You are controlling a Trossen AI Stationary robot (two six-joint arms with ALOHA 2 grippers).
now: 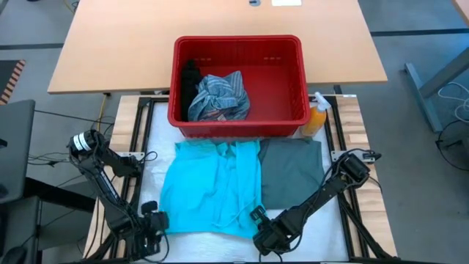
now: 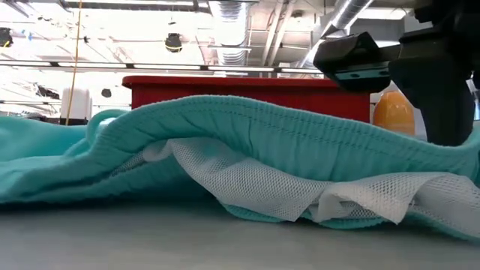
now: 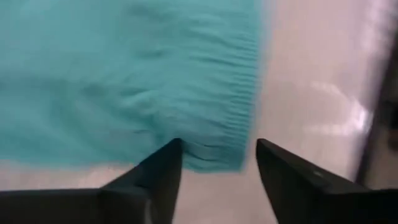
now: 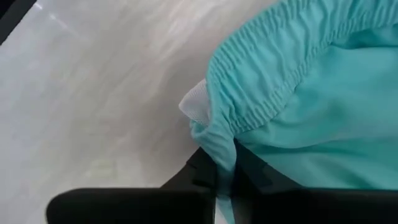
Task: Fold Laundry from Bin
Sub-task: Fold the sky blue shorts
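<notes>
A bright teal garment (image 1: 212,187) lies spread on the white table top, with a folded grey-green garment (image 1: 292,172) beside it on the right. The red bin (image 1: 238,121) stands behind them and holds a blue-grey striped cloth (image 1: 220,95) and a black one (image 1: 190,81). My left gripper (image 3: 219,144) is open at the teal garment's near left corner (image 3: 217,152), which lies flat between its fingertips. My right gripper (image 4: 222,163) is shut on the teal garment's near right end, where white mesh lining (image 2: 300,187) shows. My right gripper pinches a bunched bit of the teal garment's gathered elastic hem (image 4: 221,146) between its two fingers, right beside the white mesh lining (image 4: 194,104). The fingers come steeply from above. The rest of the garment lies slack on the table.
An orange spray bottle (image 1: 315,117) stands at the bin's right near corner. A wooden table (image 1: 220,37) stretches behind the bin. Bare white table top (image 4: 93,112) runs along the near edge in front of the teal garment.
</notes>
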